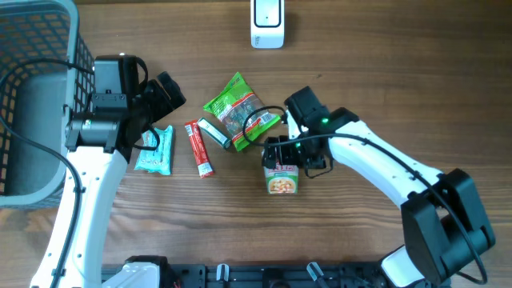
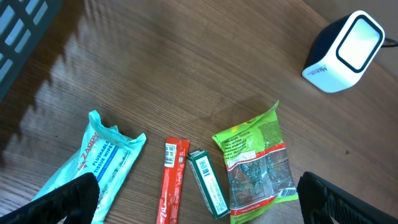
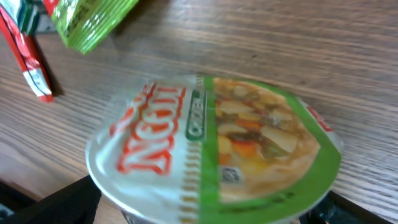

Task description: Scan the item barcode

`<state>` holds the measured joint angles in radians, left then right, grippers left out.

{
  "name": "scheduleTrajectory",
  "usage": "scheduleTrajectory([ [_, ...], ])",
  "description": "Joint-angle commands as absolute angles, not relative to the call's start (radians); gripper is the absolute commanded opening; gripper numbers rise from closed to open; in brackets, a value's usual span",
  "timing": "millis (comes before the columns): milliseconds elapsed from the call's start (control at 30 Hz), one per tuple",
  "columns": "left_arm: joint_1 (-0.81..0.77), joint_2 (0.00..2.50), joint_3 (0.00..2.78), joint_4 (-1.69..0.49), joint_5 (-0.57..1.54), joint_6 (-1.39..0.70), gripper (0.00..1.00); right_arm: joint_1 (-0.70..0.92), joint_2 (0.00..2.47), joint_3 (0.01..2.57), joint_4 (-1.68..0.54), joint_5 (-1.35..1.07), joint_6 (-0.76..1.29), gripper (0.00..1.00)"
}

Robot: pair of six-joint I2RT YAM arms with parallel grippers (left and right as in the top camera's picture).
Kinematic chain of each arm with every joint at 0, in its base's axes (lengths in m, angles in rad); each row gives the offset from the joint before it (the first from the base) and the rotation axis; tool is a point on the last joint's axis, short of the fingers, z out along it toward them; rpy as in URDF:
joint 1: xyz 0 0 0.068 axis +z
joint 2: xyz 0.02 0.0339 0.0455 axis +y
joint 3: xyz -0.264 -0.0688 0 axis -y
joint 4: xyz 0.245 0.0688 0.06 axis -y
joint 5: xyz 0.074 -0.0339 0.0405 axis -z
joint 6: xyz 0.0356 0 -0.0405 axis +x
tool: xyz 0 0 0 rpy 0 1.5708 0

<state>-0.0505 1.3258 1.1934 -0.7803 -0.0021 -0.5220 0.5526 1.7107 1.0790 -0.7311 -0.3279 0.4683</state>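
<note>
- The right tool hangs wide open over the noodle cup at the centre of the overhead frame, gripping nothing; the left tool is open and empty too.
- I judge this the pick-up step.
- Next I close on the cup and carry it to the scanner at top centre.

bright even light; soft shadows; cup blurred close up; sheen on table
</note>
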Motion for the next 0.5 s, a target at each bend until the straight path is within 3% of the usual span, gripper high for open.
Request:
scheduleTrajectory([
  [0,-0.048,1.322,1.203,-0.778,0.002,-0.532,1.00,0.598,1.709,1.062,-0.725,-0.212,0.480,1.00],
  [300,-0.048,1.322,1.203,-0.778,0.002,-0.532,1.00,0.614,1.709,1.034,-0.691,-0.150,0.527,0.97],
  [400,-0.048,1.322,1.203,-0.778,0.002,-0.532,1.00,0.614,1.709,1.034,-0.690,-0.150,0.527,0.80],
  [467,-0.048,1.322,1.203,-0.778,0.002,-0.532,1.00,0.614,1.709,1.034,-0.686,-0.157,0.527,0.77],
])
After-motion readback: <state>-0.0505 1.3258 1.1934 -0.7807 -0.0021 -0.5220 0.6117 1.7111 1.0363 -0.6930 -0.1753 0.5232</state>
